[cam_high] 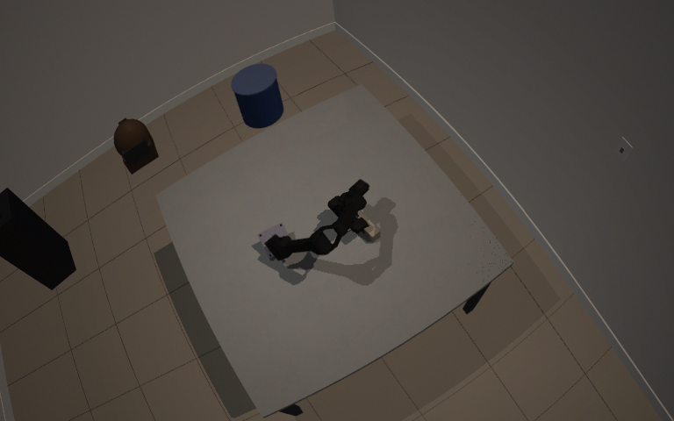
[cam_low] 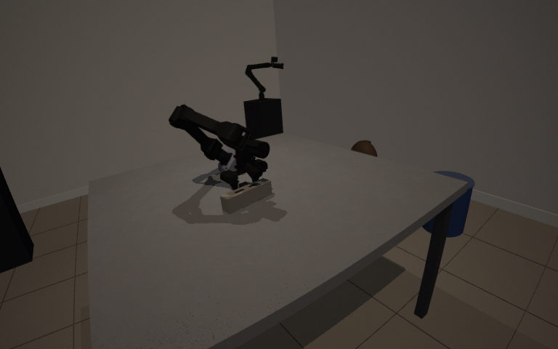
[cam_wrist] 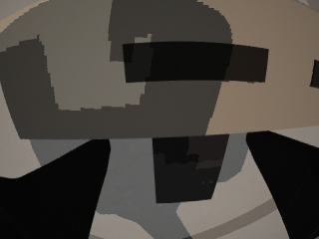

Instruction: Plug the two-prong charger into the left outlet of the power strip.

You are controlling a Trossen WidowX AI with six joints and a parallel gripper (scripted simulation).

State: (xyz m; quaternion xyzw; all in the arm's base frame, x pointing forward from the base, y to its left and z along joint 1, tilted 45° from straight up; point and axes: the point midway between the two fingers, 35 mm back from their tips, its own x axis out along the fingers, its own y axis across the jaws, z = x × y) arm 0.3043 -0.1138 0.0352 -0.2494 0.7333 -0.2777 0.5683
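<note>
The beige power strip (cam_high: 372,230) (cam_low: 246,201) (cam_wrist: 276,107) lies on the table, with dark slots in its top. One whole slot and the edge of another show in the wrist view. My gripper (cam_low: 245,184) (cam_wrist: 181,137) is open over the strip's near long side in the wrist view. The charger (cam_wrist: 185,171), a dark block, stands between the spread fingers with a gap on both sides. It is beside the strip, not over a slot, and its upper end in the view meets the strip's edge. Its prongs are hidden, and whether it touches the strip cannot be told.
The arm's pale base plate (cam_high: 273,233) stands on the grey table (cam_high: 318,327) (cam_low: 164,263). A blue bin (cam_high: 261,106) (cam_low: 453,214), a brown rounded object (cam_high: 132,136) (cam_low: 364,148) and a black box (cam_high: 37,243) stand off the table. A dark block (cam_low: 264,117) shows behind the arm.
</note>
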